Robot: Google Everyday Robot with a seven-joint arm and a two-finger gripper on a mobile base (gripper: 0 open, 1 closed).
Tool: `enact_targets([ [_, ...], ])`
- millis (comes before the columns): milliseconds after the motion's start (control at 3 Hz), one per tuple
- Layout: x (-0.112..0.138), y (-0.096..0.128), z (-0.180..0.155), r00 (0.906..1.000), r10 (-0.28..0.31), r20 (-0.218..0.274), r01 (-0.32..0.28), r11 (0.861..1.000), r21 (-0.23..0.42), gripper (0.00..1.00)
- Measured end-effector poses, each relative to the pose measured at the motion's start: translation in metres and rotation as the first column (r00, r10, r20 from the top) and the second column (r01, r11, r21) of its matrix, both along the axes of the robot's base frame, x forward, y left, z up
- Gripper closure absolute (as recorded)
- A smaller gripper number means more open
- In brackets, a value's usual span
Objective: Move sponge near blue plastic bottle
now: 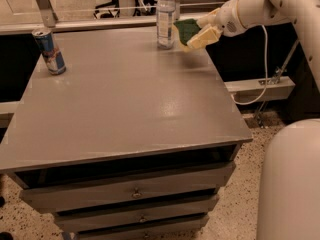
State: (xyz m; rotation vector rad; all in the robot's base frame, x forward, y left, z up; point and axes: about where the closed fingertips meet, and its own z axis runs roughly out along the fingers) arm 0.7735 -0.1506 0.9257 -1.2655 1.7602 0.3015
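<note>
While clenched on the sponge, fingers of gripper beside bottle; can far left.

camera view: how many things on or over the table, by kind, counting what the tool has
bottles: 1, tall clear bluish plastic water bottle
cans: 1, blue-and-silver drink can
sponges: 1, dark green and pale yellow sponge, gripped in the tool just right of the bottle, over the far right of the grey table
total: 3

White arm enters at the view's upper right, gripper clamped on sponge.
</note>
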Motion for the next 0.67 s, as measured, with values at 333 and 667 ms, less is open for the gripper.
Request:
enact_targets([
  [333,0.012,0.003,-0.016,0.9988,-0.002,-0.049,0.001,1.000,-0.012,1.00],
  [667,0.019,0.002,-0.027,0.9959,-0.015,-0.090,0.012,1.000,-0.027,0.82],
])
